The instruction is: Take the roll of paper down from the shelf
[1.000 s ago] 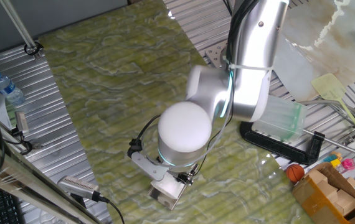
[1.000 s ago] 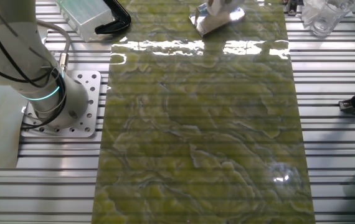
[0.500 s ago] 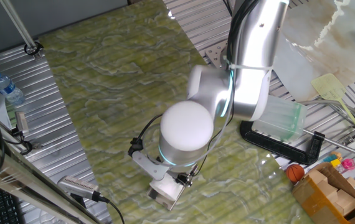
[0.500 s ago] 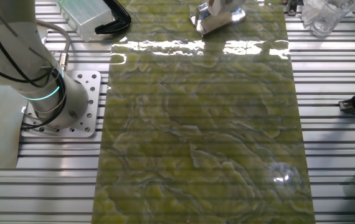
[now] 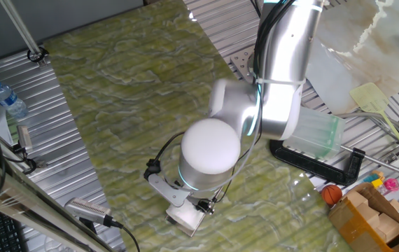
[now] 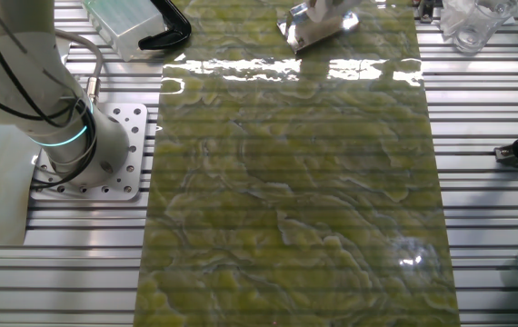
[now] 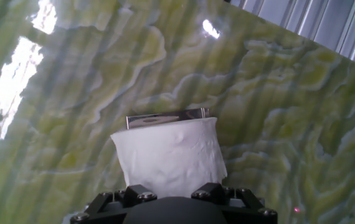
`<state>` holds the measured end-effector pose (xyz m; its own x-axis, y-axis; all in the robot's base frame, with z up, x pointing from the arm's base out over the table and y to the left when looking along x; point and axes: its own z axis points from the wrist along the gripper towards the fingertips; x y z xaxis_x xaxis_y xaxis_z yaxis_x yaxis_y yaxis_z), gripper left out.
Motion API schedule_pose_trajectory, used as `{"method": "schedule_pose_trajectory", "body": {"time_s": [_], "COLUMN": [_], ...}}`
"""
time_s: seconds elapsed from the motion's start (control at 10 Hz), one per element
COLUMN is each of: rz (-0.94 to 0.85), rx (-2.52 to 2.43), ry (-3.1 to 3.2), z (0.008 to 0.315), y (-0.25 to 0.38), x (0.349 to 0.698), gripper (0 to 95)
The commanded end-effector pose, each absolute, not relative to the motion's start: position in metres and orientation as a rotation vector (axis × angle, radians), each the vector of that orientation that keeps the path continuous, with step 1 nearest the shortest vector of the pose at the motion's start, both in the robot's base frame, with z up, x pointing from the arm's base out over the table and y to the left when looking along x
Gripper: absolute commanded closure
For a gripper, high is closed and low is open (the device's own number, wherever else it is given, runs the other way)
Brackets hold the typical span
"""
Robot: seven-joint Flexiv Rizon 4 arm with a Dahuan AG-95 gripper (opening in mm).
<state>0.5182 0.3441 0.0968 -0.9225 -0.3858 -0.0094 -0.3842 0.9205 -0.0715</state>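
One arm fills most of what I can see from where the first fixed camera looks: the Flexiv arm (image 5: 276, 77) is bent low over the green marbled tabletop (image 5: 115, 91), its round white wrist joint hiding nearly everything beneath it near one long edge of the marbled sheet. Under that wrist a corner of the shelf (image 5: 189, 218) pokes out, a pale shiny plate lying on the tabletop. From the other fixed camera the same shiny plate shows at the far edge, with something white on it that is cut off by the frame.

The hand camera gives the useful look. The roll of paper (image 7: 170, 158) sits directly ahead of the gripper (image 7: 172, 194), soft and white, with the mirror-bright bar of the shelf showing just behind its top. The gripper's fingertips are out of sight below the frame, so I cannot tell whether they are spread or already pinching the roll.

My judgement is that the step in hand is the grasp and lift. To do it well, squeeze gently, since the paper will crush. Then draw the roll along the bar's axis, not straight up, or the core may snag and drag the light plate across the slick tabletop.
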Motion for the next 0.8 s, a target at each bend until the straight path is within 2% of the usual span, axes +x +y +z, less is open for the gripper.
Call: {"method": "schedule_pose_trajectory", "body": {"time_s": [0.1, 0.8], "rz": [-0.107, -0.104], "rx": [-0.608, -0.562], "ry": [3.061, 3.05], "z": [0.097, 0.1], "y": [0.347, 0.364], "x": [0.523, 0.549], "gripper": [95.0, 95.0]}}
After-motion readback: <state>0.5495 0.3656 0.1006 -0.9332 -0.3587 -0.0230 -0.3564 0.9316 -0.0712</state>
